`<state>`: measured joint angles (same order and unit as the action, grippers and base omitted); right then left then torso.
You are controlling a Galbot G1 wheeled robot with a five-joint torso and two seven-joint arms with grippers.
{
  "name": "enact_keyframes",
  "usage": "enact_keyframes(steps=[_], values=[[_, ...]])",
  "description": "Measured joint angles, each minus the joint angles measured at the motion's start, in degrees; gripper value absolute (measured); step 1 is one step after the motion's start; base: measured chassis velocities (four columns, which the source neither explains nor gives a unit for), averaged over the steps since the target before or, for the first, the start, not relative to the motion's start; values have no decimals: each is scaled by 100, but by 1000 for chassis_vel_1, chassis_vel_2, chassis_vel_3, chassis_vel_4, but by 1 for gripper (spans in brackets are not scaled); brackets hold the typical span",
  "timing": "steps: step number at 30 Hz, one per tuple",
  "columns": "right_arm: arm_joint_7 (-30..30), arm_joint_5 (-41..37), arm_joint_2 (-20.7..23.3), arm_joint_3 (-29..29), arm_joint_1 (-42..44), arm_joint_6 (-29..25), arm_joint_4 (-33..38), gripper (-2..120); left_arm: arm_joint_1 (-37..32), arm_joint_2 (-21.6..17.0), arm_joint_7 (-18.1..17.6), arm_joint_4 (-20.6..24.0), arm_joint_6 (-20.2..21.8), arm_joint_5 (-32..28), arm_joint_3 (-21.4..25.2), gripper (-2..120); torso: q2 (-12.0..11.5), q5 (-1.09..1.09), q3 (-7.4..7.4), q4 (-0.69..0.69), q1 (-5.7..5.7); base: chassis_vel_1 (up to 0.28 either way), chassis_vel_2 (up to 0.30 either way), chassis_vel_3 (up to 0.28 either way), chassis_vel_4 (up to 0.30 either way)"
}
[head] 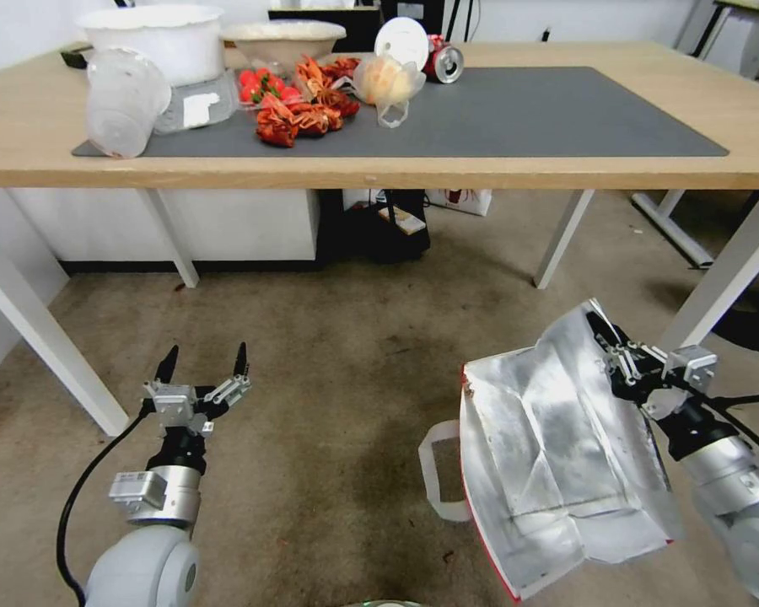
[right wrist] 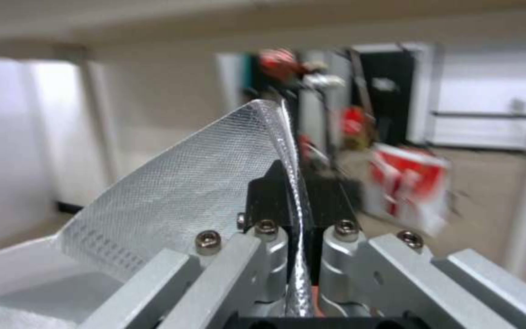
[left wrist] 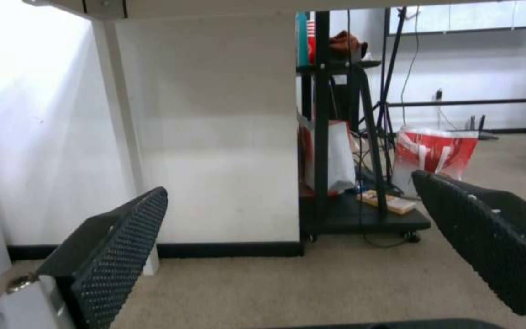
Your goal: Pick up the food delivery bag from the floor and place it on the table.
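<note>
The right hand is clamping a thin edge of the food delivery bag, its jaws pressed flat on the foil lip at the bag's far upper corner, while the bag is hanging low beside the robot, close over the floor; whether its bottom is touching the carpet, I cannot tell. The likeliest failure, in my judgement, is the slick foil sliding out of that narrow pinch as the weight is swinging, or the lining creasing and tearing at the single gripped corner. Since the bag is sagging open and lopsided, it could also be catching on the front edge of the surface or on the white leg next to it during a lift. The left hand is hovering released, fingers spread, low over the carpet and well apart from the bag. The lining is looking crinkled, silvery and finely embossed in the right wrist view; a red edge and a white strap loop are showing at its left side. The carpet is short, beige and stained; the surface is pale wood under a dark grey mat.
</note>
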<state>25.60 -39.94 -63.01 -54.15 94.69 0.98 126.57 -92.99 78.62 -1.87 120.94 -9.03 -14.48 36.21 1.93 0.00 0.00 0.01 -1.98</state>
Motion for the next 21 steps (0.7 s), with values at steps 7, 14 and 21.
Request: enact_keyframes(steps=[7,14,21], values=[[762,-368,108,-189,-39,-66,16,0,13,-9,0,7,-45,21,11,100,0,0,0,0,1,0,0,0,0],[1881,-1020,154,-345,-55,12,-38,0,-4,-16,6,24,-88,60,17,100,0,0,0,0,0,0,0,0,0],[2417,-1721,193,-445,-69,299,73,0,-33,-17,-9,109,-45,-12,12,100,0,0,0,0,0,0,0,0,0]])
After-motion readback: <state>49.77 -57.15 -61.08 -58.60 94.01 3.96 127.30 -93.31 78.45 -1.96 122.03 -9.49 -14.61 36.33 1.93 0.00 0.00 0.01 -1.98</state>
